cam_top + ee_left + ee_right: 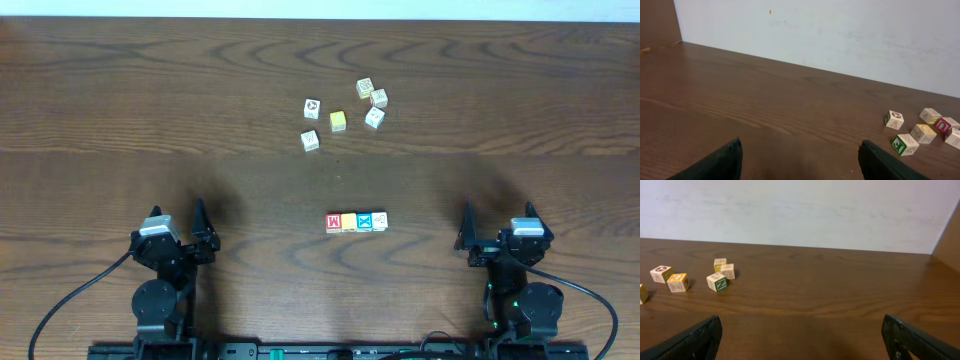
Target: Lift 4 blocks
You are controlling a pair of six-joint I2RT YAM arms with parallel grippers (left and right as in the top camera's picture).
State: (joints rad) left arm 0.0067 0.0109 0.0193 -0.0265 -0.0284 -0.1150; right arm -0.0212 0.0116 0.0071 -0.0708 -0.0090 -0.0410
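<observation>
In a touching row at lower centre of the overhead view sit a red block (333, 222) with a white letter, probably an M, then a yellow-orange block (349, 222), a blue block (365, 221) marked X, and a whitish block (379, 221) whose marking is too faint to read. The left gripper (178, 218) at lower left and the right gripper (497, 220) at lower right stand well apart from the row, fingers spread wide, holding nothing. Loose cubes (338, 121) lie scattered at upper centre of the table (100, 100).
</observation>
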